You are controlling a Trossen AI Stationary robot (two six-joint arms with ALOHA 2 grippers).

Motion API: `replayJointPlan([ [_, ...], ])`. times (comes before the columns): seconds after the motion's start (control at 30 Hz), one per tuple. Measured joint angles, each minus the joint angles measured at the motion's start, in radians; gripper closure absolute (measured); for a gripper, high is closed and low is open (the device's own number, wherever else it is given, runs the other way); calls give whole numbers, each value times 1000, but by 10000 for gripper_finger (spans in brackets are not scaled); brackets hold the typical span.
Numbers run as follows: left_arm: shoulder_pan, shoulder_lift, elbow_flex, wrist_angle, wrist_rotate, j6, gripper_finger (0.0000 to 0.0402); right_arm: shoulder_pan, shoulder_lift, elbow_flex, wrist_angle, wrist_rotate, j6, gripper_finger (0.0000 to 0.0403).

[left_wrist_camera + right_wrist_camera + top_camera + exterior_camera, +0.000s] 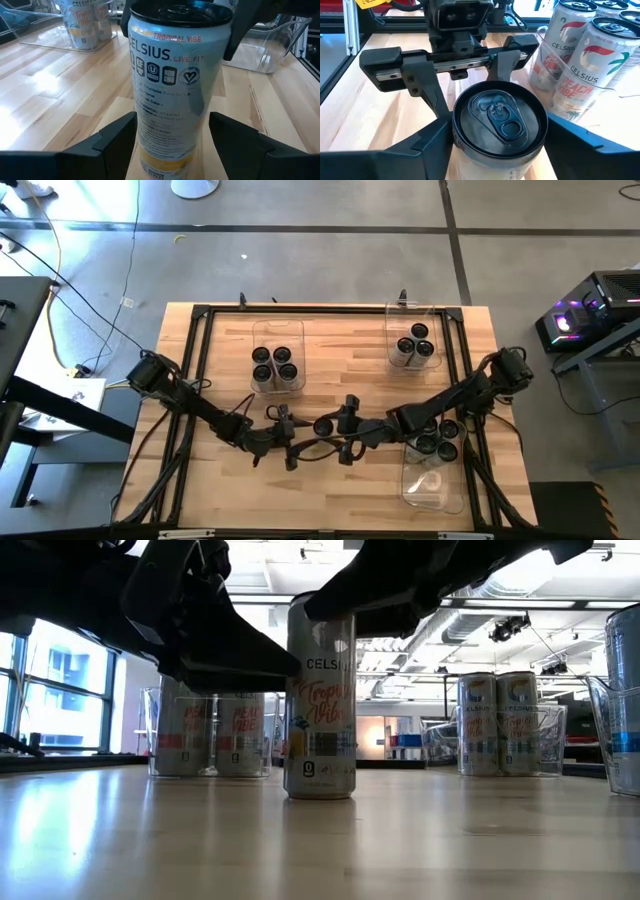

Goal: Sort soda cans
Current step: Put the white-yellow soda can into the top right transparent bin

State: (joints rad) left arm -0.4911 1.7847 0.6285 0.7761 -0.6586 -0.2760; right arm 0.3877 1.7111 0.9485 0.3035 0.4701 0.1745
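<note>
A white Celsius can (320,700) stands upright on open wood near the table's (330,510) front edge, between bins, with the left gripper (172,145) holding it and the right gripper (495,142) parted around its top, closing.

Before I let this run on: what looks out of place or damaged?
Nothing looks spilled, dented or tipped. One can stands upright, alone on the bare table, between the left tool and the right tool. The other cans sit upright in clear bins.
</note>
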Motion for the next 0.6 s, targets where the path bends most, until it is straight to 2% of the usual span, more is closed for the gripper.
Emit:
replayJointPlan([
  [0.1,0,0,0,0,0,0,161,11,0,0,-1,43,4,166],
  [0.23,-12,-5,0,-2,4,-12,161,41,-58,-2,-46,215,-10,166],
  [0.43,-23,-5,0,-9,3,-18,161,47,-352,1,-198,460,-139,166],
  [0.5,-23,-5,0,-15,2,-17,161,11,-456,0,-308,491,-179,166],
  [0.6,-18,-5,0,-18,2,-5,161,-104,-586,-12,-429,496,-169,166],
])
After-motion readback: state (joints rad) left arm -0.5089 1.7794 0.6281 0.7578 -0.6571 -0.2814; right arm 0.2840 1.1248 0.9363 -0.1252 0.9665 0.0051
